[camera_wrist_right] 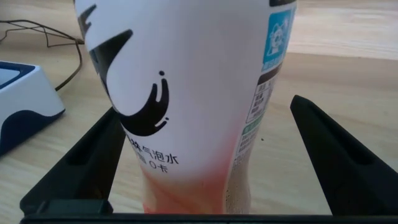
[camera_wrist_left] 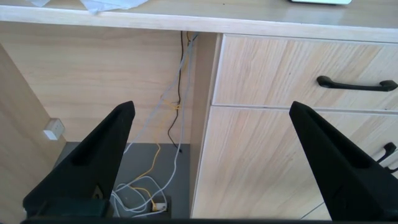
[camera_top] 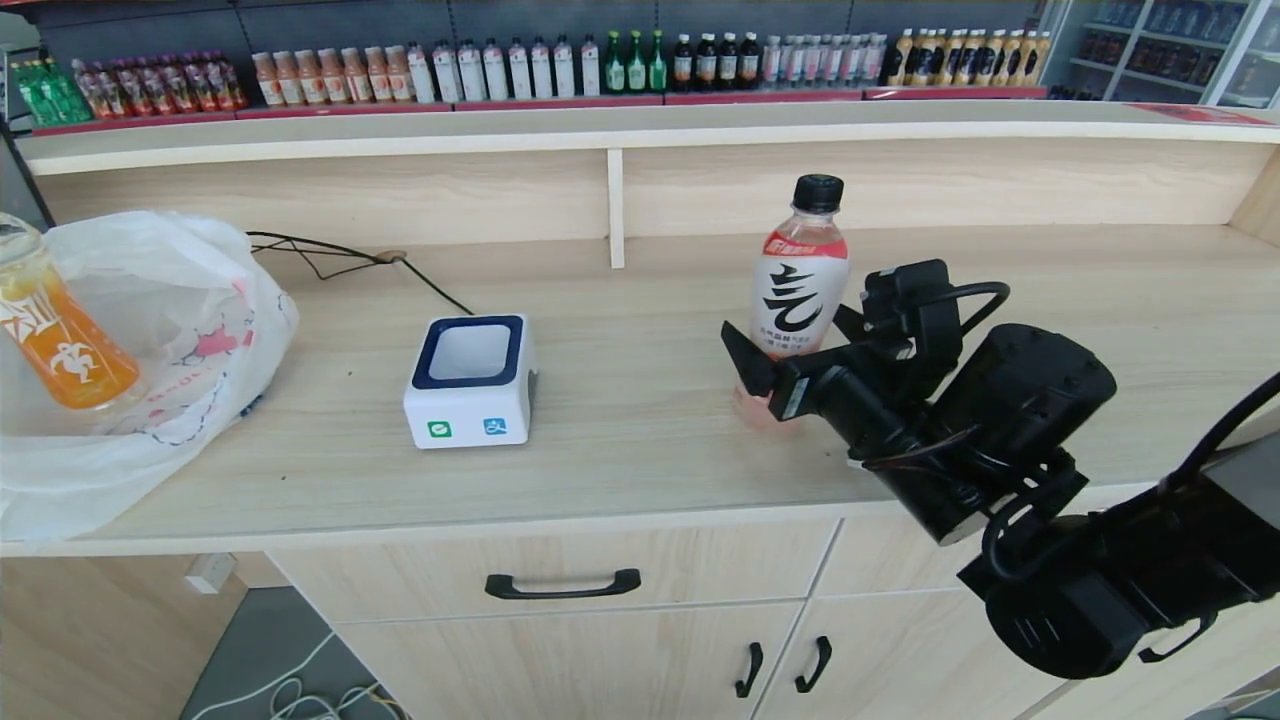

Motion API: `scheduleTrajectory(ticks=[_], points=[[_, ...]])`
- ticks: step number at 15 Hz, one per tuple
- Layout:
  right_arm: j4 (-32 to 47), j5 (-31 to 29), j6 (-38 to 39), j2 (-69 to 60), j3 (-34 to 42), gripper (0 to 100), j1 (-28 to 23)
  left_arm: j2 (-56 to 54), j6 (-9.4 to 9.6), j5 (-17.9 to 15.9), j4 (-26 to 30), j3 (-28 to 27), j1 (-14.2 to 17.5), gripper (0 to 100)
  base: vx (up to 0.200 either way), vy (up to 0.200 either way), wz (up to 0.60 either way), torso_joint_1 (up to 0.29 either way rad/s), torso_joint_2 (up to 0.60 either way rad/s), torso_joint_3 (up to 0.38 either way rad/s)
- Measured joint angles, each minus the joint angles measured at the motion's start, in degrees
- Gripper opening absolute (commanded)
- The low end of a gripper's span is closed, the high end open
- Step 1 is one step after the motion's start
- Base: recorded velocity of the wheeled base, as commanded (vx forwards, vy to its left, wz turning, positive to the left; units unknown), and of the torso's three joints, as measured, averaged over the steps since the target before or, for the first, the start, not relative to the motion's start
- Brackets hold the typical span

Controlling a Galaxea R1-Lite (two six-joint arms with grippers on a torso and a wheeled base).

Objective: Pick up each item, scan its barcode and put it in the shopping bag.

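Observation:
A pink drink bottle (camera_top: 800,275) with a white label and black cap stands upright on the wooden counter (camera_top: 640,420), right of centre. My right gripper (camera_top: 792,345) is open, and the bottle's lower part (camera_wrist_right: 199,106) stands between its fingers (camera_wrist_right: 81,162). The white scanner (camera_top: 470,382) with a dark blue rim sits left of the bottle. A white plastic shopping bag (camera_top: 190,330) lies at the counter's left end, with an orange drink bottle (camera_top: 60,335) in it. My left gripper (camera_wrist_left: 211,162) hangs open and empty in front of the counter, facing the cabinet front.
A black cable (camera_top: 340,255) runs from the scanner toward the back ledge (camera_top: 615,205). Drink bottles line the shelf (camera_top: 600,65) behind. Drawers with black handles (camera_top: 562,585) sit under the counter. Loose cables (camera_wrist_left: 146,190) lie on the floor.

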Motion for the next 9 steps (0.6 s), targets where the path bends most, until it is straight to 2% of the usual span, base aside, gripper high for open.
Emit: scheduleTrajectory(ticks=[9], points=[[0.6, -1.5, 0.0, 3.2, -5.0, 100, 0.0, 0.0, 0.10, 0.0, 0.0, 0.0, 0.0, 100, 0.000, 0.000, 0.00, 0.000, 0.00, 0.000]])
